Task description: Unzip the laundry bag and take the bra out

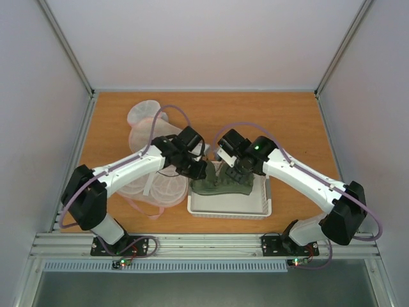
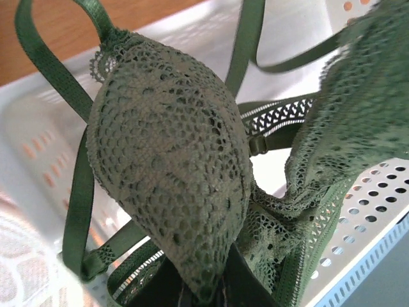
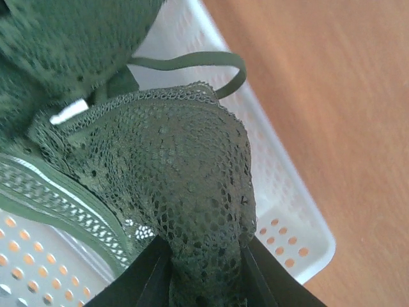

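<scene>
While both arms met over the white basket (image 1: 230, 208), the bra (image 1: 220, 182) hung between them, one lace cup to each arm. The left fingers (image 2: 246, 288) were clenched on the edge of one cup, which rose directly ahead of their tips. The right fingers (image 3: 137, 278) were part open around the other cup. Beyond both sets of fingertips, the band and loose straps trailed down into the basket. The laundry bag (image 1: 148, 133) lay on the surface (image 1: 287, 121) outboard of the left fingers, beneath that arm and apart from the garment. Whether its zipper stood open could not be read.

Probable faults from this state:

1. The left grip appeared to take only a thin fold of lace. Drawing the arms apart would likely pull the fabric out of one grip, or stretch it.
2. A loose strap looped near the perforated basket wall. A lift could snag it and tip the basket.
3. Uneven release would likely leave one cup draped over the rim.
</scene>
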